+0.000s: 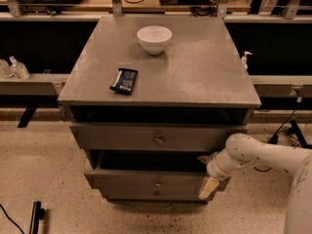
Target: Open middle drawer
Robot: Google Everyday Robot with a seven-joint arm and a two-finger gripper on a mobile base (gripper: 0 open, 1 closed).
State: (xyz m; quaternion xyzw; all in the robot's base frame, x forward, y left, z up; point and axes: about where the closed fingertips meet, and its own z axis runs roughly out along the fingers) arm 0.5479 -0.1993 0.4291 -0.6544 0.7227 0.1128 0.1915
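The grey cabinet (204, 67) has three drawer fronts. The middle drawer (126, 181), with a small round knob (157, 183) at its centre, stands pulled out a little, and a dark gap shows above it. My gripper (206, 179) is at the right end of that drawer's front, touching its edge, with my white arm (263, 155) reaching in from the right. The top drawer (122, 137) sits above it and the bottom drawer (131, 195) just below; the top one looks pulled out, the bottom one pushed in.
A white bowl (154, 38) and a dark flat packet (124, 80) lie on the cabinet top. A black bar (36, 216) lies on the speckled floor at the lower left. Shelving with cables runs behind, and bottles (14, 68) stand at the left.
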